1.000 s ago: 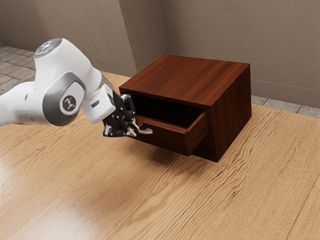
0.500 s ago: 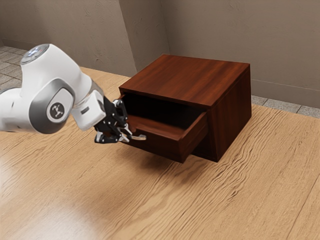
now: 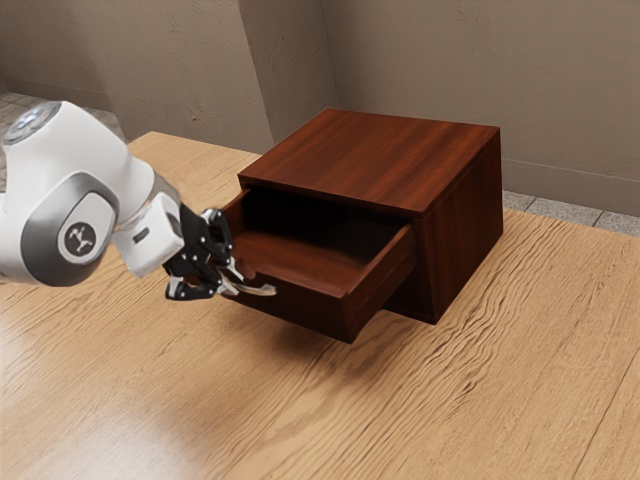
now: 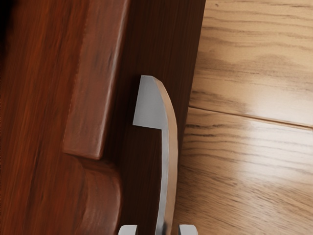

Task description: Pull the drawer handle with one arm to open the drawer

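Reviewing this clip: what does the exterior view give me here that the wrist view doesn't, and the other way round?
The exterior view gives the wider scene: the white arm, its black gripper at the handle, the whole cabinet, and the drawer pulled partly out of it. The wrist view gives close detail: the handle is a curved metal strip standing off the drawer front, beside a raised panel. Both share the handle, the dark wood drawer and the light wooden table.
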